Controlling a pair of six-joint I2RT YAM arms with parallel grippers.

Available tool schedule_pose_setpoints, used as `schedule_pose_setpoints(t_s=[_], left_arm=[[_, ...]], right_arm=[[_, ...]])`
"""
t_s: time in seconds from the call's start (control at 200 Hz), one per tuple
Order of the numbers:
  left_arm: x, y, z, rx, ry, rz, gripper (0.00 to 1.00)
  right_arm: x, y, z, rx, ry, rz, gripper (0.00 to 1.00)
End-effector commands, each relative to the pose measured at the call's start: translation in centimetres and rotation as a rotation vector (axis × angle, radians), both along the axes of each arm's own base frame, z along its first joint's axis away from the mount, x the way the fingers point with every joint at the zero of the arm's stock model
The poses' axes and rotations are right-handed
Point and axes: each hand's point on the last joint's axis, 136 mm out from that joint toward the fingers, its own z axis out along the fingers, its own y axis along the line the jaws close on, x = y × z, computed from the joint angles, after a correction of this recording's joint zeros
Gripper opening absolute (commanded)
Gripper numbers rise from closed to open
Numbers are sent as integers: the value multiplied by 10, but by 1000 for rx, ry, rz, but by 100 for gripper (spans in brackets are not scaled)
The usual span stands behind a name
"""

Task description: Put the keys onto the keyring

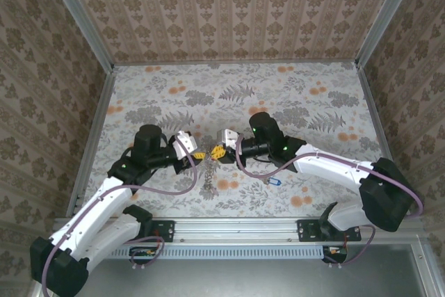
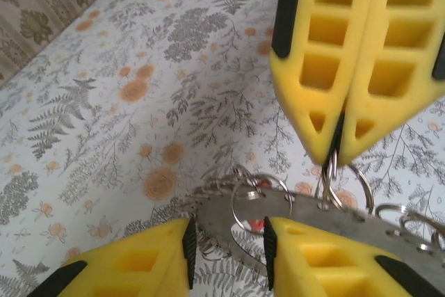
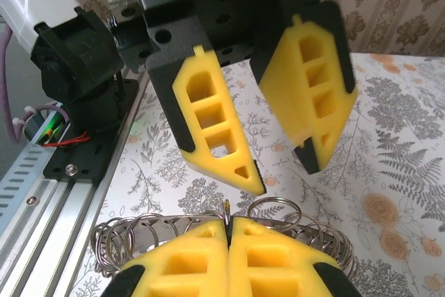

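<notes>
The left fingers (image 2: pixel 139 269) stand apart, with the keyring (image 2: pixel 361 224), a flat grey band, crossing the gap between them, probably so they can close and steady it above the bench (image 2: pixel 104 102). Just right of them, the right fingers (image 2: pixel 368 67) are pressed together on a small ring (image 2: pixel 332 172) threaded through the band, seemingly holding the bunch up. A red speck (image 2: pixel 257 225) under the band may be a key head, but too much is hidden to tell. A blue key (image 1: pixel 272 181) lies well right of both.
</notes>
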Motion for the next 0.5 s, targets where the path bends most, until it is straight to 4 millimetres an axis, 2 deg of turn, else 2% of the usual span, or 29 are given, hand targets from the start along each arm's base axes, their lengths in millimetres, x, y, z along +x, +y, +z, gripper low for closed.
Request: schedule_pose_setpoints(t_s=[0.0,0.1,0.265,0.38,0.495], left_arm=[[-7,-10,21,-82,-24,-75,36],[-21,-14,22,-115,13,-144,36],[-38,-12,18,-101,26,-209,29],[-38,-8,6,-50,41,-197,31],[-27,-5,-2,-3,52,-146,32]], right_arm=[[-2,7,7,20,-19,39,0],[2,7,8,25,-31,22,0],[5,7,8,28,-44,5,0],[4,7,9,32,-45,6,0],[3,7,9,33,-44,13,0]])
